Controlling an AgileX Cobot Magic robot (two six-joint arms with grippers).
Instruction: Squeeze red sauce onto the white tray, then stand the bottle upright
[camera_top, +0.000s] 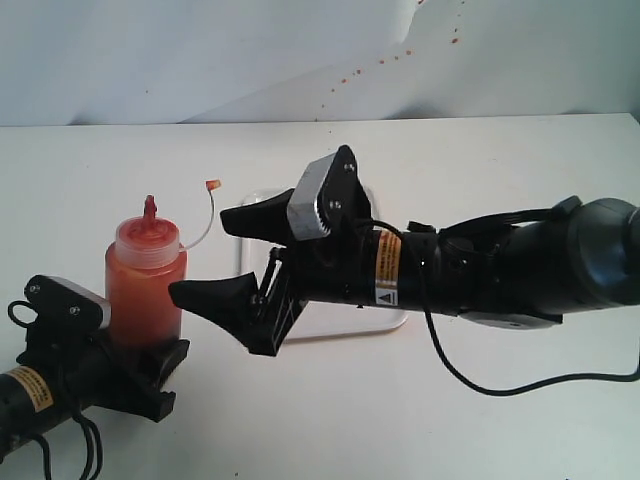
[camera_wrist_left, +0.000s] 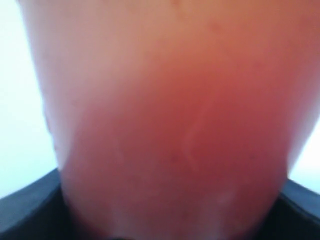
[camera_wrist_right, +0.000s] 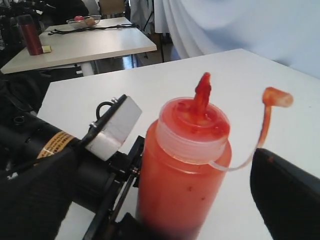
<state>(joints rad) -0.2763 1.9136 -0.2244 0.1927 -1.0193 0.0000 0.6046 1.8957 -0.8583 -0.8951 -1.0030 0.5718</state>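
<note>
**Left gripper on upright bottle; right gripper gaping beside it**

Left gripper (camera_top: 150, 362), near-left corner of the counter (camera_top: 420, 420): jaws sit low on the bottle (camera_top: 145, 285), one each side of its base. In the left wrist view the orange-red wall fills the frame, with black jaw edges pressed in at both sides. Reads as closed on it.

Bottle stands upright at the near-left corner, well short of the tray. Whitish cap (camera_top: 146, 240) on top, red nozzle (camera_top: 150, 208) pointing up. The tip cap (camera_top: 212, 186) is off and is held up in the air by its thin tether toward the counter's middle.

Right gripper (camera_top: 200, 254), mid-counter: jaws spread wide, holding nothing, aimed at the bottle's upper body and just beside it, not touching.

White tray (camera_top: 350, 322) lies beyond, toward the far edge, mostly hidden under the right arm. Cannot tell whether sauce lies on it.

Reddish specks (camera_top: 345, 78) dot the backdrop past the far edge.

Handling, as judged:
- Wall is thin translucent plastic, so it should be soft and give under pressure.
- It looks nearly full, so fairly heavy for its size and steady on its base.
- Sauce is smeared around the cap and nozzle; expect that area to be slippery.
- Best hold is mid-body, below the cap shoulder, with light pressure only, since the nozzle is open and a hard pinch would spurt.
- The loose tether could snag a jaw.
</note>
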